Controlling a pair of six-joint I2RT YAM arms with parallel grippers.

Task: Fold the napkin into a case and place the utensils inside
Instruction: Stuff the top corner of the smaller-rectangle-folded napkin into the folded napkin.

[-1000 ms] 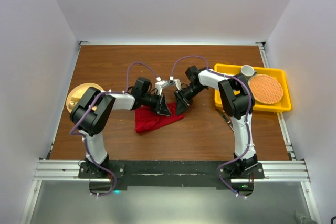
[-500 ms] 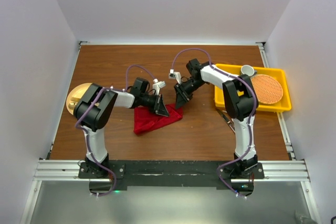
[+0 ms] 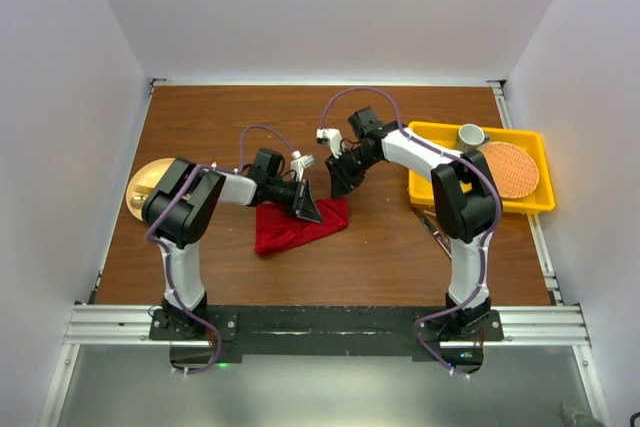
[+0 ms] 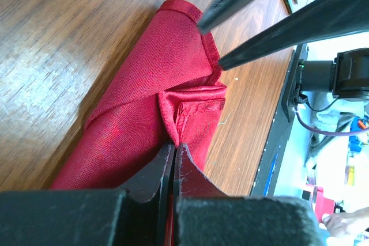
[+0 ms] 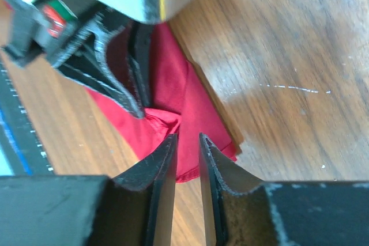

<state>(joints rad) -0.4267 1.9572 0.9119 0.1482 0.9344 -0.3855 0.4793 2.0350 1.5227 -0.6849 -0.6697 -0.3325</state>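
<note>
The deep-red napkin (image 3: 290,229) lies crumpled and partly folded on the wooden table (image 3: 220,127), in front of both arms. My left gripper (image 3: 308,209) is shut on a raised fold of the napkin (image 4: 144,102), with cloth pinched between its tips (image 4: 173,145). My right gripper (image 3: 338,183) hovers just beyond the napkin's right corner. Its jaws (image 5: 187,137) stand slightly open with nothing between them, above the red cloth (image 5: 173,87). Its two fingers (image 4: 271,36) show in the left wrist view. The utensils are not clearly in view; a slim silver piece (image 3: 436,228) lies by the right arm.
A yellow tray (image 3: 432,132) at the right holds a round orange woven mat (image 3: 505,169) and a small grey cup (image 3: 472,134). A golden plate (image 3: 143,185) sits at the table's left edge. White walls close in the table.
My right gripper has pulled back from the napkin's right corner towards the far side, and its jaws have parted a little. The left gripper keeps its hold on the fold.
</note>
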